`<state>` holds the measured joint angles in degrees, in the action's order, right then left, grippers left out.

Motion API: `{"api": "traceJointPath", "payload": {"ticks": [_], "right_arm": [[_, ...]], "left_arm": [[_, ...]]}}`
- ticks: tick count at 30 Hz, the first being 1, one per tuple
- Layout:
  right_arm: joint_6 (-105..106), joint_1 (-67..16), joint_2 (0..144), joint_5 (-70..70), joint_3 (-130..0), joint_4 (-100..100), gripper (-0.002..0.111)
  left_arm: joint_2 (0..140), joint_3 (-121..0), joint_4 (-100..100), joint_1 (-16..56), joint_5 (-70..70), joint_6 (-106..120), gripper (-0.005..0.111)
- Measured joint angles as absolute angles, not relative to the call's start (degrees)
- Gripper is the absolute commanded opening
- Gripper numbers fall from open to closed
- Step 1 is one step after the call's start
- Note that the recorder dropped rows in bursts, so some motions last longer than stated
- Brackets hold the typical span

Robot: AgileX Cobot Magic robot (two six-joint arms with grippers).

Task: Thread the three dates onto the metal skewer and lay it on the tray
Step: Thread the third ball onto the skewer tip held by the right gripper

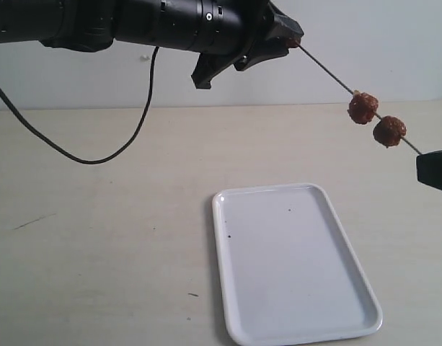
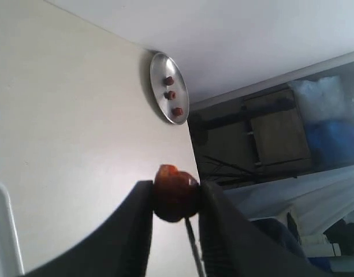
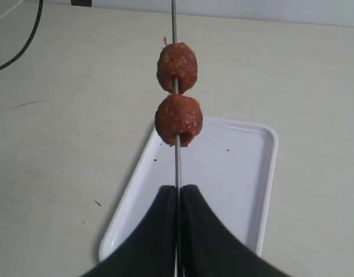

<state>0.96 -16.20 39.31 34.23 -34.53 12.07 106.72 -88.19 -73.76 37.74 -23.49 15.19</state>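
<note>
The thin metal skewer slants through the air above the table between my two grippers. Two wrinkled reddish-brown dates sit threaded on it near its right end. My right gripper is shut on the skewer just behind those dates. My left gripper is shut on the third date at the skewer's other tip, which enters the date from below. The white tray lies flat on the table beneath, with nothing on it.
A round silver plate holding three more small red lumps lies at the table's far edge in the left wrist view. A black cable loops over the table at left. The tray lies below and to the left of the right gripper.
</note>
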Motion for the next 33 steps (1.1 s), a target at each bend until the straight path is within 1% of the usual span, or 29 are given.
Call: {"api": "traceJointPath", "payload": {"ticks": [33], "right_arm": [[0.96,-16.2,39.31,35.01,-34.53,11.97,0.0]], "left_arm": [[106.34,-88.19,-72.74,37.27,-23.59,17.65,0.028]]}}
